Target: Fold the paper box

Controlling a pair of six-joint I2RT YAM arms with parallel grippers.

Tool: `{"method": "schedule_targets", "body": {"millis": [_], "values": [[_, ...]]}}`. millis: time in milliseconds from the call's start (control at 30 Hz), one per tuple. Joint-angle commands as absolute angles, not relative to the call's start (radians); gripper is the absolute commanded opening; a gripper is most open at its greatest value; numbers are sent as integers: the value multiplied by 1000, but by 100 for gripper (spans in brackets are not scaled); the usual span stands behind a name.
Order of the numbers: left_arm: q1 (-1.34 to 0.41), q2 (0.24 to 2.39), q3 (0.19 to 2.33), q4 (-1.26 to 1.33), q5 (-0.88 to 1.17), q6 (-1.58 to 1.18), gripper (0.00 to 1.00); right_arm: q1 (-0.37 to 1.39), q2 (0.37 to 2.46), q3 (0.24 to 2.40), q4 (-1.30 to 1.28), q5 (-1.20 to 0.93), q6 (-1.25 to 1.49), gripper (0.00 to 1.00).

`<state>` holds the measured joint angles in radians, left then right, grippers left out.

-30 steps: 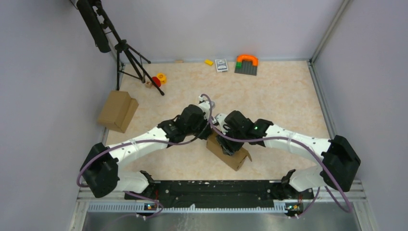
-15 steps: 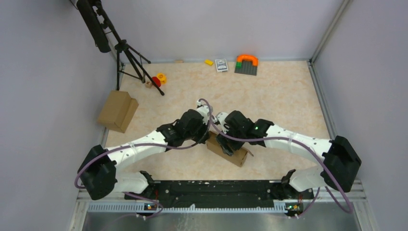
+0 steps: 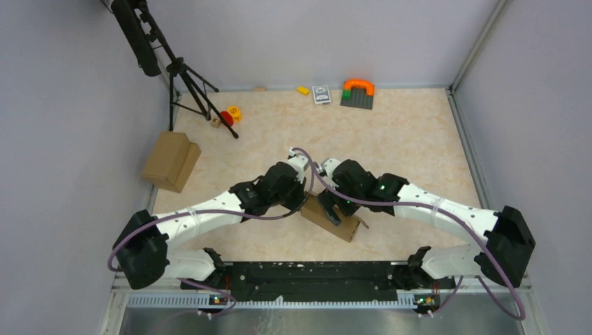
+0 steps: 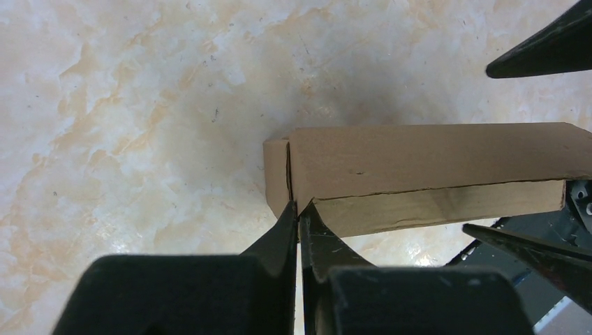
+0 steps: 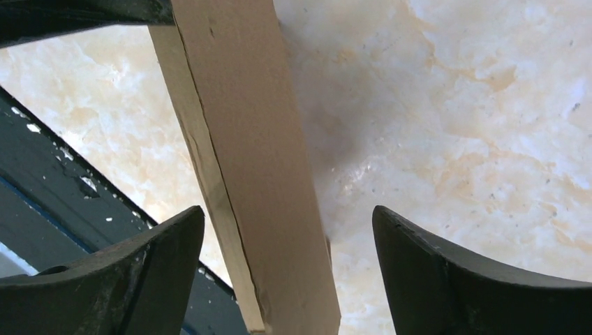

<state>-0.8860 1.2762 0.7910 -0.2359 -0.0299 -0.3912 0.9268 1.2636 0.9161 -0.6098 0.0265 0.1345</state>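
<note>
Cardboard paper box (image 3: 335, 220) lies on the table (image 3: 419, 139) near its front edge. Left gripper (image 4: 299, 209) presses its 2 fingers together, tips at the box's corner. Right gripper (image 5: 287, 209) stands wide, straddling the box.

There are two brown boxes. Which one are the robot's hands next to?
The small flat paper box near the front middle: the left gripper and right gripper both meet at it. The bulkier brown carton sits alone at the left edge.
</note>
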Motion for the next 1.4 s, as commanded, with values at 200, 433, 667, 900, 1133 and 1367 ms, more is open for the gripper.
{"method": "schedule_targets", "body": {"millis": [200,433,667,900,1133,1367], "values": [[-918,1314,813,-279,-85,-419,0,934,1082,943,-708,56,252,89],[-932,1330,825,-287,-115,-459,0,933,1095,1004,-899,191,469,79],[-947,1347,835,-290,-132,-486,0,934,991,909,-940,255,626,72],[-961,1368,856,-300,-144,-486,0,934,958,858,-917,268,662,58],[-966,1379,871,-314,-153,-489,0,933,1018,853,-968,324,689,56],[-974,1388,888,-332,-163,-489,0,934,1052,852,-983,386,770,42]]}}
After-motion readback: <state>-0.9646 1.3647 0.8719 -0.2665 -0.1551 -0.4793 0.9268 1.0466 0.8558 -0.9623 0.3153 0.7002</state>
